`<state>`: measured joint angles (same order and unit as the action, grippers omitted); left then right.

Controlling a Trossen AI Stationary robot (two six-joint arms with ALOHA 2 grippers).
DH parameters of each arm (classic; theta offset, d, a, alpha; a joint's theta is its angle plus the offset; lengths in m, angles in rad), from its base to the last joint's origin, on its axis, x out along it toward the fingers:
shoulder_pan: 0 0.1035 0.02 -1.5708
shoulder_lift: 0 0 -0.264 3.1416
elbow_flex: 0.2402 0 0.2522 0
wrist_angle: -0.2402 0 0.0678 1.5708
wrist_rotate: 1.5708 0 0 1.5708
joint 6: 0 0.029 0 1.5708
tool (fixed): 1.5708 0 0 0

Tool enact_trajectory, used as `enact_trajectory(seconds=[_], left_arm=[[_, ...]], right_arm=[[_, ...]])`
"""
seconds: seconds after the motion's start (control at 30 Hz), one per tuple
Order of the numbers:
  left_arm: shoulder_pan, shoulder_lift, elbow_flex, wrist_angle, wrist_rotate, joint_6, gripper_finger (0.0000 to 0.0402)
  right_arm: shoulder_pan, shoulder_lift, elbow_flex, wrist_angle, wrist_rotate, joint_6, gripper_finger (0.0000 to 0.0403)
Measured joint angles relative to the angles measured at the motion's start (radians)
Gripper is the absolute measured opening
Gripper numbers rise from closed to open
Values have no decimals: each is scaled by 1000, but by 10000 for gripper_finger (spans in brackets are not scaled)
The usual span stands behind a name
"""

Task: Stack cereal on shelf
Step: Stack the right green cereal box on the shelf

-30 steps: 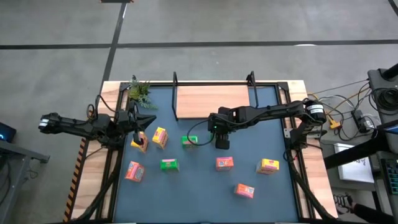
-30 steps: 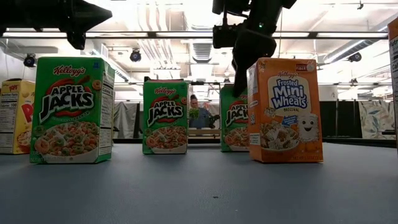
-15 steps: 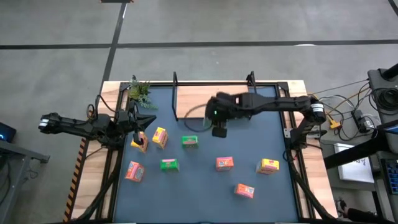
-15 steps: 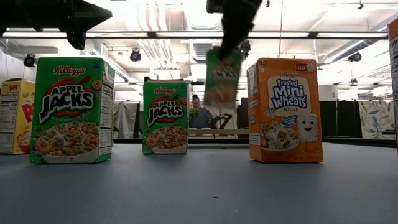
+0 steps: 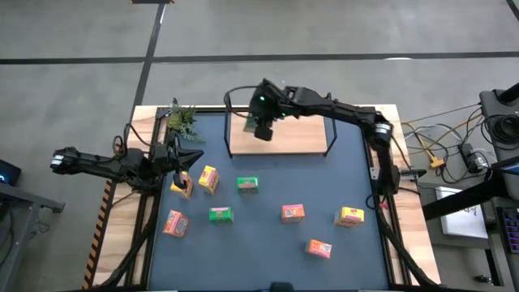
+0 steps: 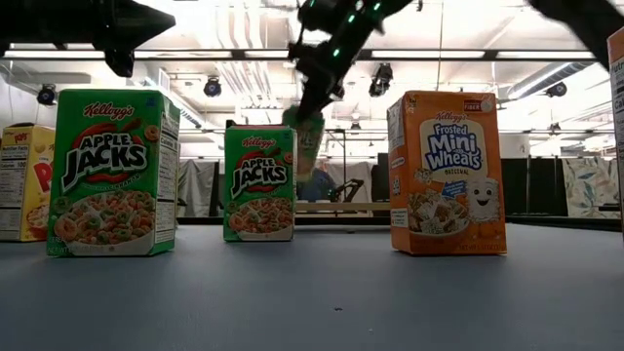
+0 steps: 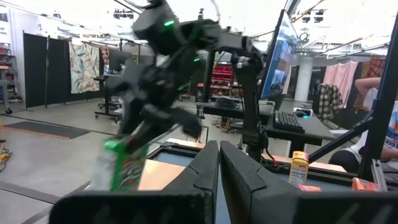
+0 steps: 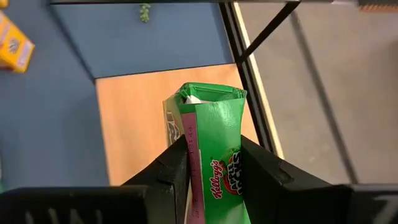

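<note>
Green cardboard is what catches my eye: from above, the right gripper point(image 5: 261, 128) hangs over the left end of the shelf point(image 5: 300, 134), at about eleven o'clock on the table, with a green box point(image 5: 250, 127) peeking out beside it. No box rests on the wood yet. Eight others are spread across the blue mat point(image 5: 268, 243): two yellow-orange ones point(image 5: 208, 178) near nine o'clock, two green point(image 5: 247, 184) toward the centre, the rest strung out from seven to four o'clock. The left gripper point(image 5: 180, 156) waits at nine o'clock, beside the plastic plant point(image 5: 182, 120).

At table height, that carried box point(image 6: 307, 144) is up in the air and tilted, clear of the mat, between a standing Apple Jacks box point(image 6: 258, 183) and a Frosted Mini Wheats box point(image 6: 447, 173).

The left wrist camera shows the left fingers point(image 7: 202, 171) pressed nearly together on nothing, with the other arm holding its box point(image 7: 123, 167) beyond.

The right wrist camera looks down on the fingers point(image 8: 264, 165) pinching the green box point(image 8: 211, 149) by its sides above the light wood point(image 8: 134, 118), close to a black post point(image 8: 264, 34).

I'd say the job has barely started: the first box is about to be set down, and eight remain.
</note>
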<state>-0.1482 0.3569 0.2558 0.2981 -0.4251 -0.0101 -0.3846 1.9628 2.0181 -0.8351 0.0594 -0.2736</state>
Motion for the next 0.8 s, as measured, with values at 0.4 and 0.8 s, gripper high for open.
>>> enact_trajectory(seconds=[0.4, 0.8], left_arm=[[-2, 2, 0, -4, 103, -38, 0], [-2, 1, -2, -22, 103, -67, 0]], right_arm=[[-33, 199, 234, -97, -15, -12, 105], [-33, 200, 236, -80, -15, -15, 105]])
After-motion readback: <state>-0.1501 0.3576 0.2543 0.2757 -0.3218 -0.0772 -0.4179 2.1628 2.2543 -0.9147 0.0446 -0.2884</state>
